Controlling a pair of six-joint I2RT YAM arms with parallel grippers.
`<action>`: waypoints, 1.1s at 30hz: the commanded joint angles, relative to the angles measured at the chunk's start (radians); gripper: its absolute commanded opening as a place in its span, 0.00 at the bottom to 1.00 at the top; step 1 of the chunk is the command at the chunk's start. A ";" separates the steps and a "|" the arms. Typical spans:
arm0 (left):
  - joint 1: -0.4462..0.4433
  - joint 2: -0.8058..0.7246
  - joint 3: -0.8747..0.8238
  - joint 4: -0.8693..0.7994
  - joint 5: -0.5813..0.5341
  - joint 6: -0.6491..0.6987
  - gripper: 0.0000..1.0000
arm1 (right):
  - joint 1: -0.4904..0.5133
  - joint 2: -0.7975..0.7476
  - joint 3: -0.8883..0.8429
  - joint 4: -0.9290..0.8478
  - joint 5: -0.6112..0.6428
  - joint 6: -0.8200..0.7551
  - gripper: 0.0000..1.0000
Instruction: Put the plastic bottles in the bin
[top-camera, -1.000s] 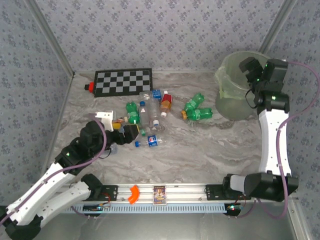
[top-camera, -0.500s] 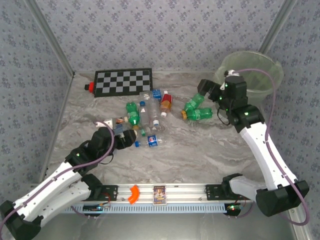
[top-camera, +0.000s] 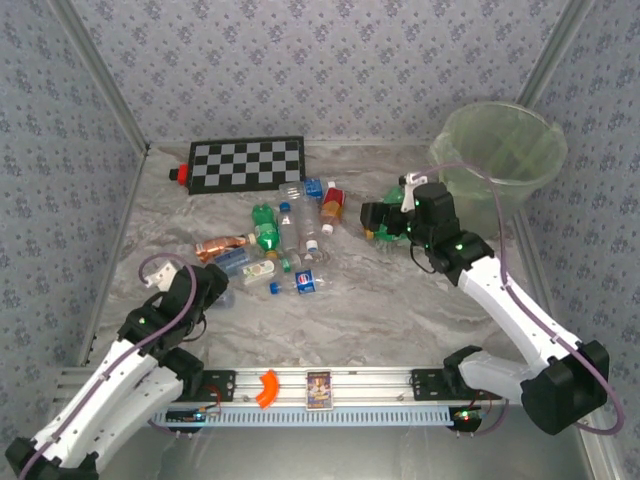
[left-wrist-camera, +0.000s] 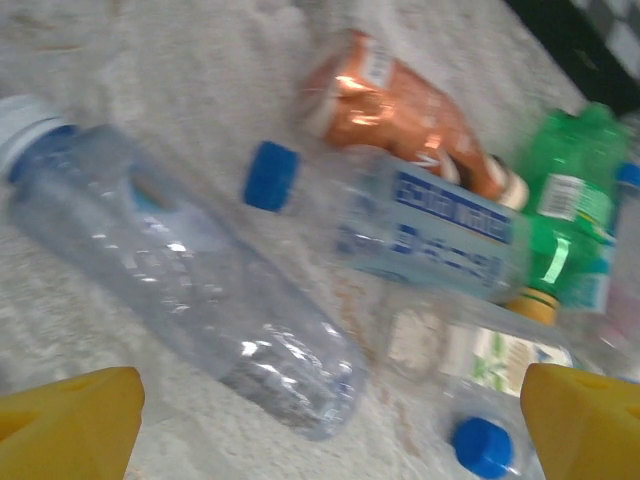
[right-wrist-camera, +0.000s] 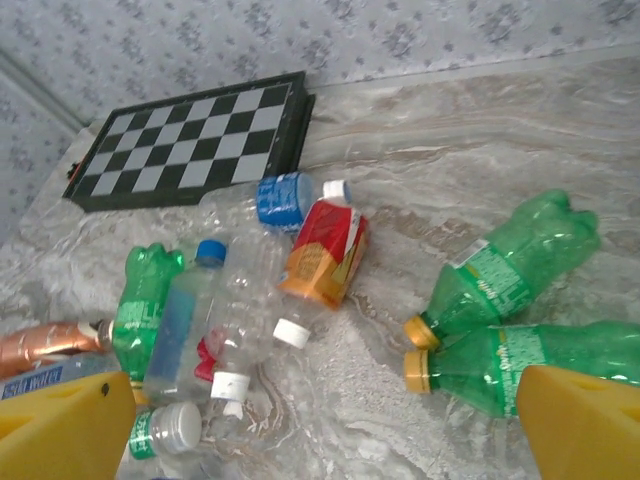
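Plastic bottles (top-camera: 285, 240): top view, clustered on table (top-camera: 400, 310); bin (top-camera: 497, 150) far right. Left wrist: left tool (left-wrist-camera: 330, 425) spread wide over clear bottle (left-wrist-camera: 190, 290). Right wrist: right tool (right-wrist-camera: 320, 425) spread wide near green bottles (right-wrist-camera: 510, 265). We judge the grasp pending; next, lower and close.

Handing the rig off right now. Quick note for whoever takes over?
Left pincer: open, empty, above a clear bottle at the near-left end of the pile.
Right pincer: open, empty, high over the table, next to two green bottles.
Bottles: main pile lies mid-table in front of the checkerboard.
Bin: far right corner, upright; contents cannot be made out.
Done: nothing I can confirm.
Left: every bottle on the table goes in the bin.
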 joint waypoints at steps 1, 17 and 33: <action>0.058 0.041 -0.002 -0.051 0.033 -0.076 0.95 | 0.012 -0.036 -0.066 0.103 -0.026 -0.065 1.00; 0.071 0.167 -0.092 0.095 0.139 -0.347 0.85 | 0.026 -0.166 -0.227 0.196 -0.063 -0.037 1.00; 0.067 0.308 -0.172 0.375 0.097 -0.352 0.79 | 0.037 -0.169 -0.251 0.229 -0.072 -0.017 1.00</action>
